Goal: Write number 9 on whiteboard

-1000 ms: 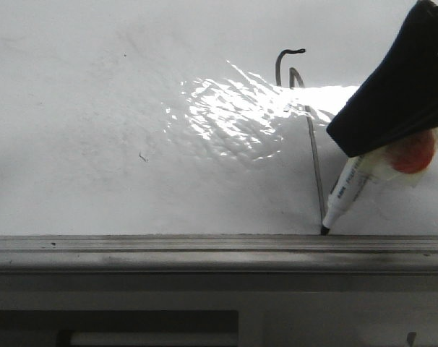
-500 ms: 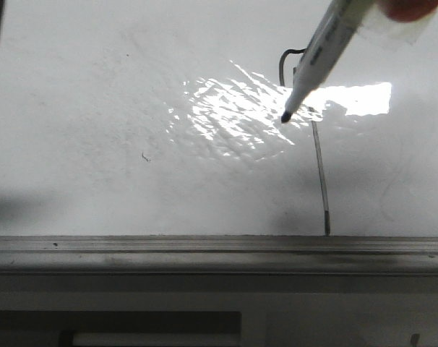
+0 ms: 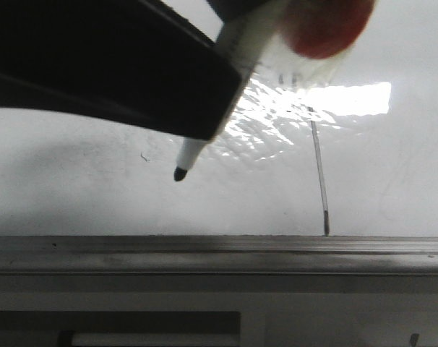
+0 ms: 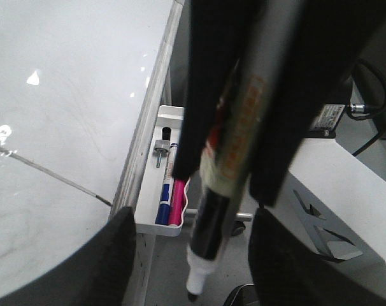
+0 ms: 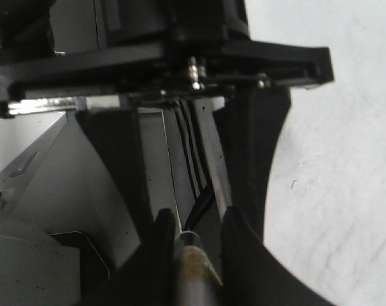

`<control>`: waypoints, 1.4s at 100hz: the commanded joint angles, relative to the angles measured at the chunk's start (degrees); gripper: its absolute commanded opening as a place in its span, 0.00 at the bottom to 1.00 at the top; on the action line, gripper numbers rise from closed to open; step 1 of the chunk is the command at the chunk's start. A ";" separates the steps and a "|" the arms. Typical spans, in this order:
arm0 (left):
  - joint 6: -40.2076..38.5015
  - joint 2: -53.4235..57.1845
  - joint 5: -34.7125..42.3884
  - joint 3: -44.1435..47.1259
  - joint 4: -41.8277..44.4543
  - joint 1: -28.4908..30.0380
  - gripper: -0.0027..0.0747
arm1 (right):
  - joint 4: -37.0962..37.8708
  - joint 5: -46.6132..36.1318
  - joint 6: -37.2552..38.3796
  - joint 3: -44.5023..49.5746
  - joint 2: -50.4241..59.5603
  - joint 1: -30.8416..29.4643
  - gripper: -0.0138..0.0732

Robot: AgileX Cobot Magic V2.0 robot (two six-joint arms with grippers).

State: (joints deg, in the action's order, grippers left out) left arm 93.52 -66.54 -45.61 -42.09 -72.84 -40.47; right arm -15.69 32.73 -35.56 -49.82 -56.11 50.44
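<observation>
Grey marker line on the large glossy white whiteboard (image 3: 74, 195) is what I am checking first: the number 9 (image 3: 320, 181) is showing its long tail running down to the grey metal rail (image 3: 204, 249), stopping just above it, while its hooked top is sitting mostly hidden behind tape and glare farther up from the rail. I am holding the left gripper (image 4: 202, 268) open around the white-barrelled black-tipped marker (image 3: 241, 43), and the tip is hanging above the rail, apparently clear of the board and well aside from the tail. I am reading the right gripper (image 5: 193, 255) with its fingers close about the marker's dull cylindrical end, but I am not able to tell how firmly it is gripped. I am judging the digit finished and the step in hand as the passing of the marker from the right gripper to the left. Next I am wanting the nib kept off the gloss so no stray stroke is left by the rail.
</observation>
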 commanded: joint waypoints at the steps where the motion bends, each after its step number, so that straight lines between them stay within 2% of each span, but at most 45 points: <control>1: 0.31 -0.74 -0.13 -2.62 -4.06 -0.85 0.51 | -0.82 -4.09 -0.42 -1.99 0.13 0.36 0.11; 29: 0.10 -1.16 -0.03 -2.56 -3.92 -0.85 0.48 | -0.82 -4.34 -0.42 -1.99 -0.41 0.36 0.11; 66: -0.04 -1.16 -0.03 0.45 -2.86 -0.85 0.01 | -2.40 -4.72 -0.42 -1.76 -2.35 0.36 0.11; 103: -0.04 -1.16 -0.15 0.77 -2.33 -0.85 0.01 | -4.75 -10.91 -0.31 2.17 -2.21 0.36 0.13; 113: -0.04 -1.06 -0.27 0.77 -2.19 -0.74 0.01 | -4.50 -14.94 -0.31 2.17 -1.18 0.24 0.27; 130: -0.15 -1.06 -0.77 0.77 -2.15 -0.66 0.01 | -3.98 -17.75 -0.31 2.17 3.47 -3.35 0.69; 140: -0.26 -1.06 -0.77 0.77 -2.15 -0.66 0.01 | -3.61 -17.35 -0.31 2.17 6.62 -7.54 0.81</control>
State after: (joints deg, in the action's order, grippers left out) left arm 94.05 -68.58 -45.60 -40.00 -71.52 -41.18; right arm -19.69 19.55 -35.54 -45.74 -52.77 46.09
